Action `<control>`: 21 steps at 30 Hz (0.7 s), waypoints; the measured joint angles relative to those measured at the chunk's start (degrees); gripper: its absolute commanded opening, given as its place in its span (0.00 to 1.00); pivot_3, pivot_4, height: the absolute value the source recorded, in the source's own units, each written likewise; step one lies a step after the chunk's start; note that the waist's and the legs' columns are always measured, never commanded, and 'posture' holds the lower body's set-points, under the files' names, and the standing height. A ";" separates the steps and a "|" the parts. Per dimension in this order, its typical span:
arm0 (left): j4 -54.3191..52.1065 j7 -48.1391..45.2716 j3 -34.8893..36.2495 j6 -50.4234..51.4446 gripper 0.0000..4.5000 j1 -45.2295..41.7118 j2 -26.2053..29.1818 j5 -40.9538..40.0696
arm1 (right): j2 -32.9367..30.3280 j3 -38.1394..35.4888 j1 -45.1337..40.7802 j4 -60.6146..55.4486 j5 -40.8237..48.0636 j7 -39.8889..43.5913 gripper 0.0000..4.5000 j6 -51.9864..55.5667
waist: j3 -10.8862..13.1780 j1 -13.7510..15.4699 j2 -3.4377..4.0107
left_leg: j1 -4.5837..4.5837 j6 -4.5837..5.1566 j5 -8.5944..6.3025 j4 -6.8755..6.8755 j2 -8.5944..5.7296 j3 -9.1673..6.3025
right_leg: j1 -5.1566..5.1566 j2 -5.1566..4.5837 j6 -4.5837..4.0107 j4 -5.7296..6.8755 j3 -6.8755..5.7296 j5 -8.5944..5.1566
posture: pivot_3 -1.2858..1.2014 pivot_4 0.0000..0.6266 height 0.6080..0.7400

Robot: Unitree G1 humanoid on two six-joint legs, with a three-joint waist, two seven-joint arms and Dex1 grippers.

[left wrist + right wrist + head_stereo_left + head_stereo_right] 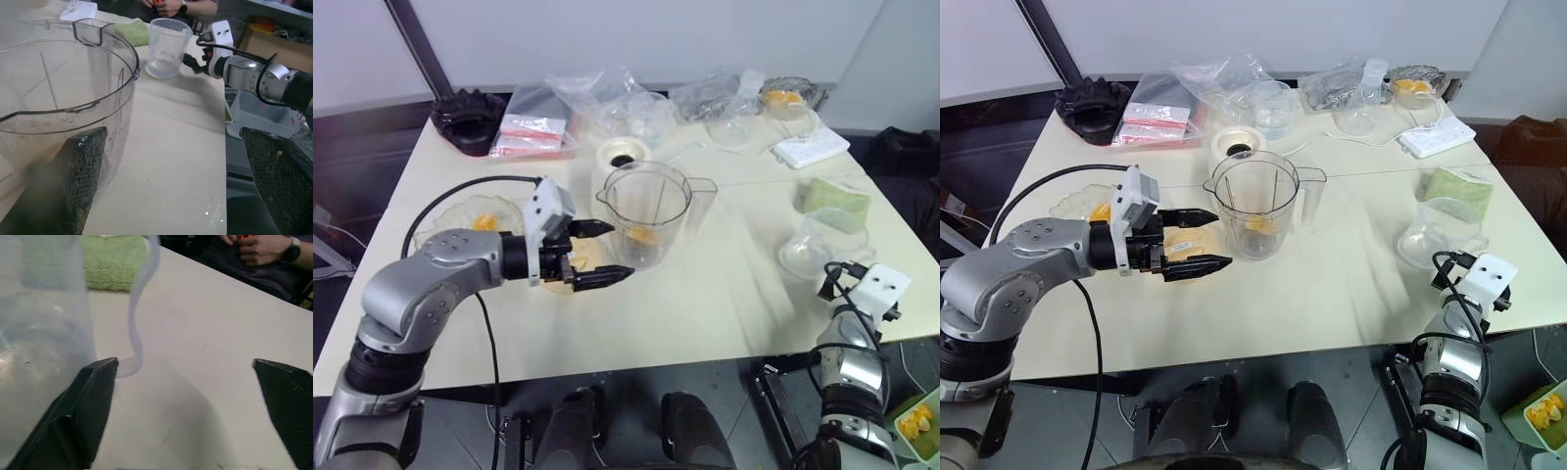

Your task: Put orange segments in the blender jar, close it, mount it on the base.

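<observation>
The clear blender jar stands upright mid-table with an orange segment at its bottom. Behind it sits the white base with its black socket. More orange segments lie on a clear plate at the left. My left gripper is open beside the jar, above a pale orange lid; one finger is close against the jar wall. My right gripper is open at the table's right edge, holding nothing, next to a small clear cup.
A green cloth lies behind the small cup. A power strip, a bowl of orange pieces, plastic bags and a black holder line the back. A person's hands are beyond the right edge.
</observation>
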 measured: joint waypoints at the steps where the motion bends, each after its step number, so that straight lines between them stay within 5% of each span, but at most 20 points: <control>1: 0.02 0.00 0.00 -0.01 1.00 0.00 -0.02 0.04 | 0.05 0.05 0.49 -0.49 0.11 0.43 0.99 0.00 | 0.00 0.03 0.00 | 0.00 0.00 0.00 0.01 0.00 0.00 | 0.01 0.00 0.00 0.00 0.00 0.00 | 0.52 0.24 1.00; 21: 0.52 -0.71 -0.78 -0.95 1.00 1.02 -0.75 1.00 | 0.99 4.83 13.92 -21.68 1.01 7.35 0.99 4.85 | 0.00 0.22 0.00 | -0.02 -0.05 -0.03 -0.04 0.07 0.02 | -0.05 -0.09 -0.04 -0.07 0.02 -0.01 | 0.52 0.24 1.00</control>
